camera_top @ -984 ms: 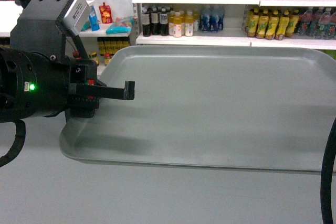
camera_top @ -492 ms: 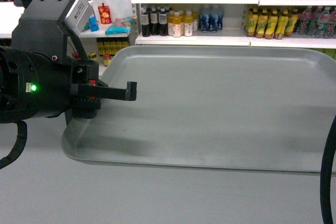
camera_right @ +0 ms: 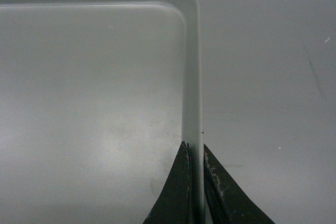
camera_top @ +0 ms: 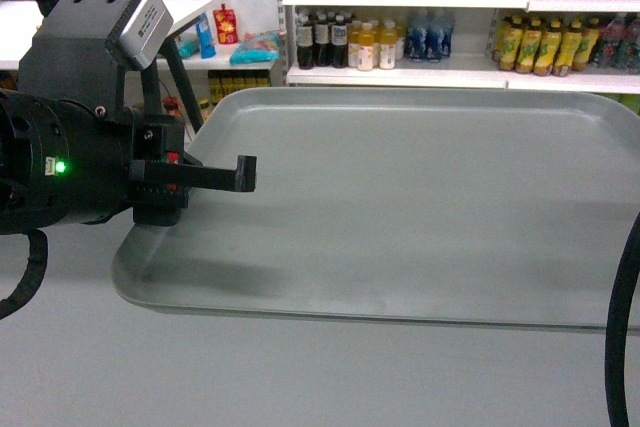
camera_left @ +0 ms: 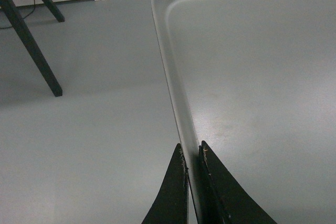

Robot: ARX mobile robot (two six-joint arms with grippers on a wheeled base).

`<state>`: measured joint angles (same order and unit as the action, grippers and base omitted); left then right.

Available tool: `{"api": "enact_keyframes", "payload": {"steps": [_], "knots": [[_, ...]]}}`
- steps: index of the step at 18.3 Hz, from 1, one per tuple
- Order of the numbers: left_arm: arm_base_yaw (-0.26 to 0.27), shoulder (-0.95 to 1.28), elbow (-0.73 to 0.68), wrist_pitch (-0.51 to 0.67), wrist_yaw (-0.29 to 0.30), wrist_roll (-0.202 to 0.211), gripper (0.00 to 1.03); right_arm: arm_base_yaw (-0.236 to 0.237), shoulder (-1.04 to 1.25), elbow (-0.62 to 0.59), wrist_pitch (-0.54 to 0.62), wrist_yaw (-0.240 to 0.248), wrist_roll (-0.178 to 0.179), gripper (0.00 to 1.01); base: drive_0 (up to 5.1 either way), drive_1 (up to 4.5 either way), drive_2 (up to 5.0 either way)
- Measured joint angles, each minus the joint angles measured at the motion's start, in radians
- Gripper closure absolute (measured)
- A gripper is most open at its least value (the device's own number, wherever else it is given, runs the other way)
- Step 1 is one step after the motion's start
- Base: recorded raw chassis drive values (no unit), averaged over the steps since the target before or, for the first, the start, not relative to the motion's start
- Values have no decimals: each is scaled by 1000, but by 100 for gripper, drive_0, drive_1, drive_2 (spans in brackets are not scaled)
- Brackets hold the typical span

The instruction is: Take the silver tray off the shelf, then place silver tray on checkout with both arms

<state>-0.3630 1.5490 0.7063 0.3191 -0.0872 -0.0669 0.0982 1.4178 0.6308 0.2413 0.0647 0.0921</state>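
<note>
Silver tray [camera_top: 420, 207] aloft over the floor, off the shelf [camera_top: 400, 75], left claw [camera_left: 192, 182] and right claw [camera_right: 194, 182] each pinching a side rim, background shelving now shifted rightward, suggesting a turn toward the bench.

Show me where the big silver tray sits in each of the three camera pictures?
Head: the silver tray fills the middle and right.
Left wrist: it fills the right side, rim pinched by the left tool.
Right wrist: it fills the left side.
Shared landmark: the tray's raised rim.
</note>
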Motion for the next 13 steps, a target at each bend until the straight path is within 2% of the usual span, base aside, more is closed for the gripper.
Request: {"api": "enact_keyframes", "payload": {"steps": [13], "knots": [[3,0,0,4,2,0,99,0,-1,0,2,0,0,98,-502,243,243]]}}
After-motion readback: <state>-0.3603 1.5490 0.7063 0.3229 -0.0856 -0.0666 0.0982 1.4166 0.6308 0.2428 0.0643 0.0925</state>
